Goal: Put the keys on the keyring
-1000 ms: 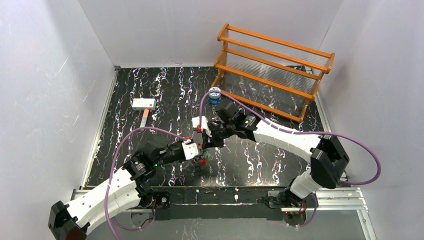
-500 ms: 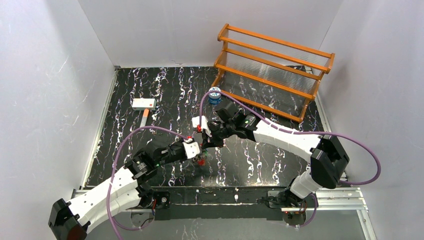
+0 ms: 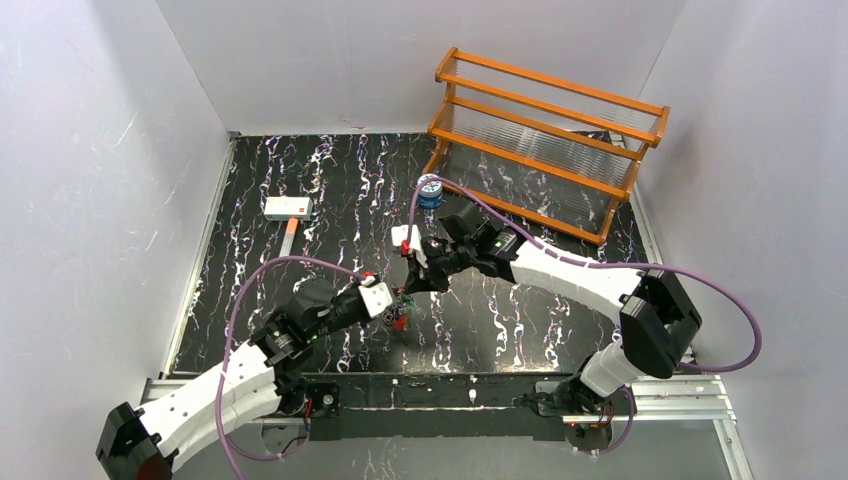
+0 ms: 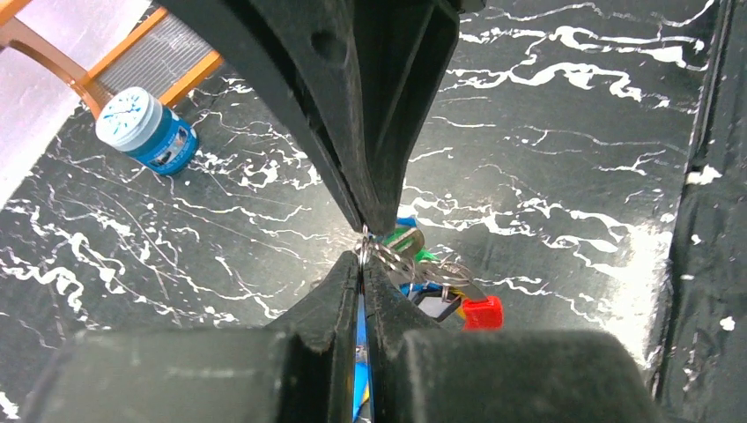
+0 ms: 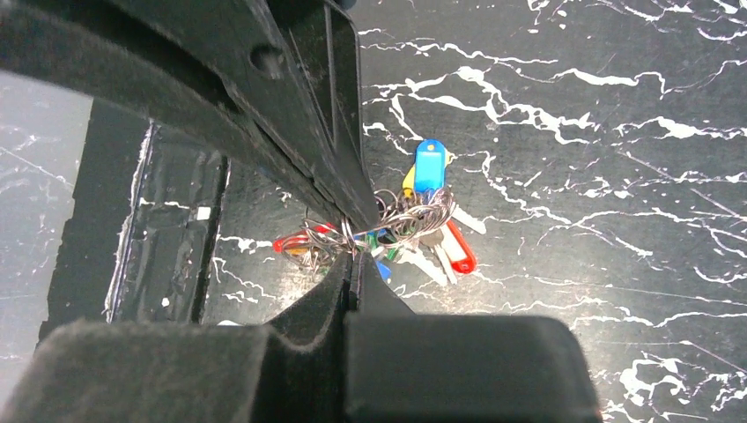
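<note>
Left tool (image 4: 362, 269) was closed, its fingertips pinching what looked like the thin wire of the keyring (image 4: 364, 251). The right tool (image 5: 352, 264) was closed too and met it tip to tip on the same wire. The keys (image 5: 429, 167), with blue, red, green and yellow heads, bunched around the wire just below the tips, over the front middle of the dark marbled surface (image 3: 330, 190). Threading seemed well along. The next move likely called for sliding a key along the wire without loosening the left pinch. Both arms reached inward, wrists angled down.

Keys (image 4: 440, 273) are framed close-up, looking down, by both wrist cams; seen from far overhead by top cam.
</note>
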You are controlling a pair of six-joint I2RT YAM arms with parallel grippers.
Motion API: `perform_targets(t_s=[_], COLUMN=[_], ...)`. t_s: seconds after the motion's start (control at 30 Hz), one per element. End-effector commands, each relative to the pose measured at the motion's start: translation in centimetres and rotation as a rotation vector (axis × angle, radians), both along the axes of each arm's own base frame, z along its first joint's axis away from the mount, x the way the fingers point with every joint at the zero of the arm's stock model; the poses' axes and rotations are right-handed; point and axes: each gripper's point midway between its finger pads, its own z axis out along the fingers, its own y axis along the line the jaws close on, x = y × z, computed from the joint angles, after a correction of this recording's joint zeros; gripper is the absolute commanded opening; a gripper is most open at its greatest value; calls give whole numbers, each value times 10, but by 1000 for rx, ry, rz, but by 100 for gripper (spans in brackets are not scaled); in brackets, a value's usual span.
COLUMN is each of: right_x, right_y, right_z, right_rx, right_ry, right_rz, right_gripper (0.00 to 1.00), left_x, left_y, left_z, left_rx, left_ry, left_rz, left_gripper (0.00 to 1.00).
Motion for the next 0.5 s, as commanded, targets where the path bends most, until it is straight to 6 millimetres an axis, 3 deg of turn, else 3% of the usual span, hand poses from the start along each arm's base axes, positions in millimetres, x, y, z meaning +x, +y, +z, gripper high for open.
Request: perform_targets(t_s=[0.0,0.13,0.47], right_x=[1,4,-2], right_y=[-2,-8,-12], right_z=[20,17,14], right_rx=[107,139,194], right_ry=[39,78,113], right_rz=[-1,-18,29], right_gripper=[1,1,8], left_x=[2,0,-2], left_y=[-8,-12,-16], left_z=[33,44,48], left_rx=[-244,-344,-399], left_ry=[-25,-17,-12], left_rz=[41,33,17], left_gripper=[0,0,0])
